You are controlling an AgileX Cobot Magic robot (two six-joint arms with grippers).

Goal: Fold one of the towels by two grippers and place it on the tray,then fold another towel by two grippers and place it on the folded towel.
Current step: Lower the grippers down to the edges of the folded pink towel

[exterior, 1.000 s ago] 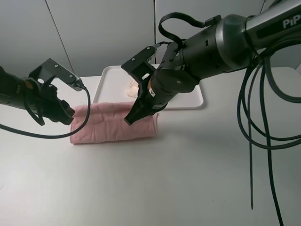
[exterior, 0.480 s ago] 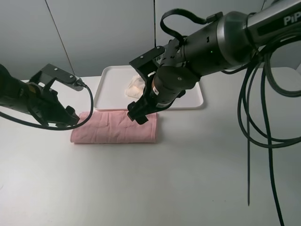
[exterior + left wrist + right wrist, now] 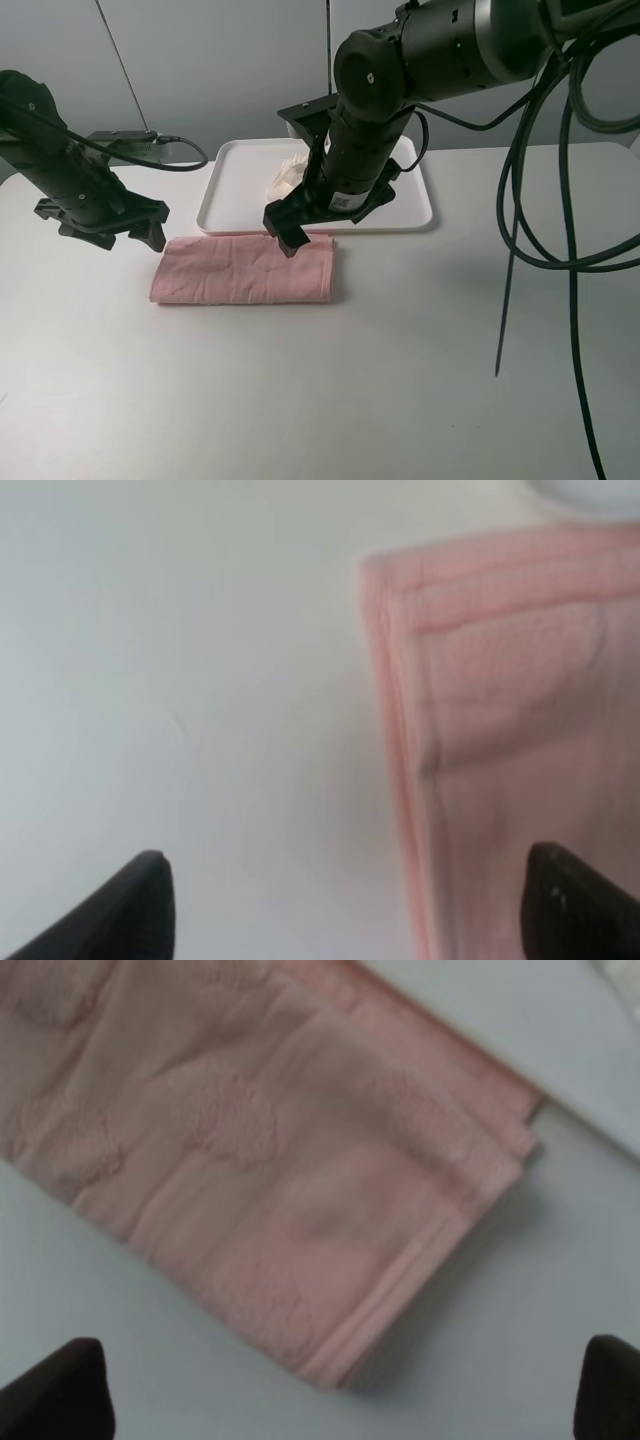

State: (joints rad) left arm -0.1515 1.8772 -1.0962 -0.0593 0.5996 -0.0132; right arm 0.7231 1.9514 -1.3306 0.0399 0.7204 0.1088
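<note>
The left gripper [image 3: 355, 910] stands open, its two black fingers wide apart with nothing between them, hovering at the left short end of the pink towel [image 3: 245, 270]. The right gripper [image 3: 295, 232] is open too and empty, hanging over the towel's far right corner.

The pink towel lies flat on the table [image 3: 350, 380], folded into a long band of several layers, just in front of the tray [image 3: 410, 215]. Whether its far edge touches the rim cannot be told.

The towel looks light, soft and limp. It will likely sag in the middle when lifted, and its layers could slide apart. The best hold seems to be at the two short ends, each gripper pinching through every layer near a corner so the fold stays together.

On the tray lies the cream towel [image 3: 290, 178], mostly hidden behind the right arm, so how neatly it is folded cannot be judged. The low tray rim must be cleared on the way over. Loose black cables [image 3: 530, 200] hang to the right, well apart from the towel.
</note>
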